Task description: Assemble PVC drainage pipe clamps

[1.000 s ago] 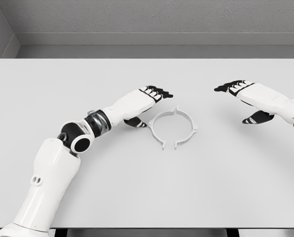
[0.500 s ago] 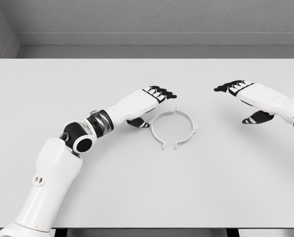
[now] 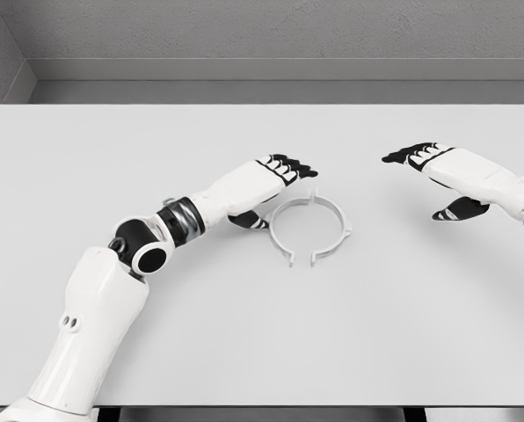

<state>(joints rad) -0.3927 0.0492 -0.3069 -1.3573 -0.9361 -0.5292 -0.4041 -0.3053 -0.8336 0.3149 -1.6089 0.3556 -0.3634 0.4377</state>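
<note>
Here the white table [image 3: 86, 158] filled the head view, with the left arm [image 3: 95, 308] reaching in from the lower left and the right arm [image 3: 508, 189] from the right edge. The clamp ring [image 3: 308, 229] lay flat near the table's middle, its two halves forming a near circle with a small gap only at the bottom, so the split ran roughly toward and away from the robot. The left hand [image 3: 262, 180] hovered just beside the ring's upper left edge, fingers extended and relaxed, grasping nothing; contact could not be confirmed. The right hand [image 3: 442, 171] was well apart to the ring's right, likewise released. Judgement: the left hand was the nearer, the ring lying to its right.
</note>
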